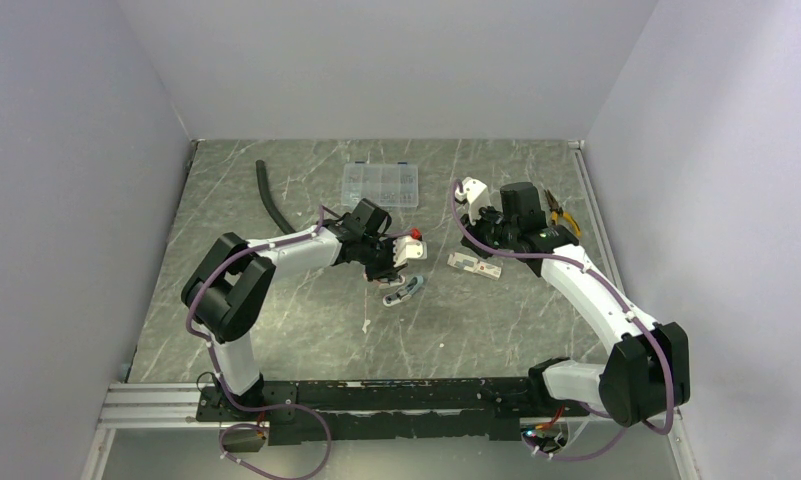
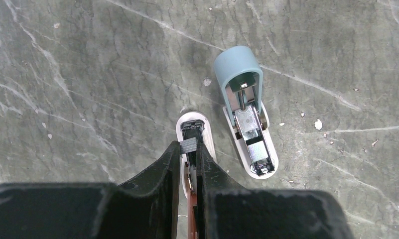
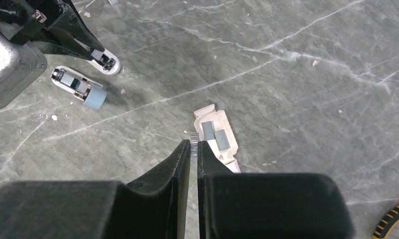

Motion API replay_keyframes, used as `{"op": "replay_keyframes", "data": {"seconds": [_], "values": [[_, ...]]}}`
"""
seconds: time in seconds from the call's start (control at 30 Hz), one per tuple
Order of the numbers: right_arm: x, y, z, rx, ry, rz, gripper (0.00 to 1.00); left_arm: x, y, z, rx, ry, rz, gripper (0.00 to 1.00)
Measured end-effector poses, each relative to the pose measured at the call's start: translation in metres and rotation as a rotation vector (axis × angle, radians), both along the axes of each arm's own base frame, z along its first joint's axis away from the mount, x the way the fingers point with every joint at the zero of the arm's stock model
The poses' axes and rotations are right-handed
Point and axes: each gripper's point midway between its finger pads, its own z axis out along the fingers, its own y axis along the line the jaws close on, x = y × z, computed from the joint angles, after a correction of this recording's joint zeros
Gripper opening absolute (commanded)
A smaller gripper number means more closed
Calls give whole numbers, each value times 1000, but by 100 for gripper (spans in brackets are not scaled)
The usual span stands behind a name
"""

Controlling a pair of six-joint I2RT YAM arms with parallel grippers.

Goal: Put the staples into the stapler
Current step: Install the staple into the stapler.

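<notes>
1. The left gripper [image 2: 189, 148] is clamped on a short grey staple strip [image 2: 188, 144], which sits crosswise between its fingertips.
2. That strip hangs right over the open channel of the white stapler [image 2: 193, 124], which lies on the counter [image 2: 87, 74] near the middle. Whether strip and stapler touch cannot be told.
3. Just to the right of it lies the blue stapler [image 2: 239, 67], also folded open, with its metal magazine showing. The two staplers lie side by side and apart.
4. The right gripper [image 3: 194, 145] has its fingers nearly together, pinching a thin ridged strip [image 3: 193, 138] at the tips.
5. It hovers at the left edge of an open white tray [image 3: 210, 110], which lies on the counter to the right of the staplers. Two grey staple blocks [image 3: 207, 130] rest inside the tray, next to each other.
6. Farther back are a clear compartment box [image 1: 381, 185] and, to its left, a black hose [image 1: 271, 200].
7. Yellow-handled pliers [image 1: 561, 215] lie at the far right, behind the right arm.
</notes>
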Motion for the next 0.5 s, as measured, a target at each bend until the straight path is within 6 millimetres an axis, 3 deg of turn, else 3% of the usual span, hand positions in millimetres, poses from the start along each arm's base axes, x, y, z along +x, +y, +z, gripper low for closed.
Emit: {"op": "replay_keyframes", "data": {"seconds": [0.5], "values": [[0, 0, 0, 0, 0, 0, 12, -1, 1, -6, 10, 9, -2, 3]]}}
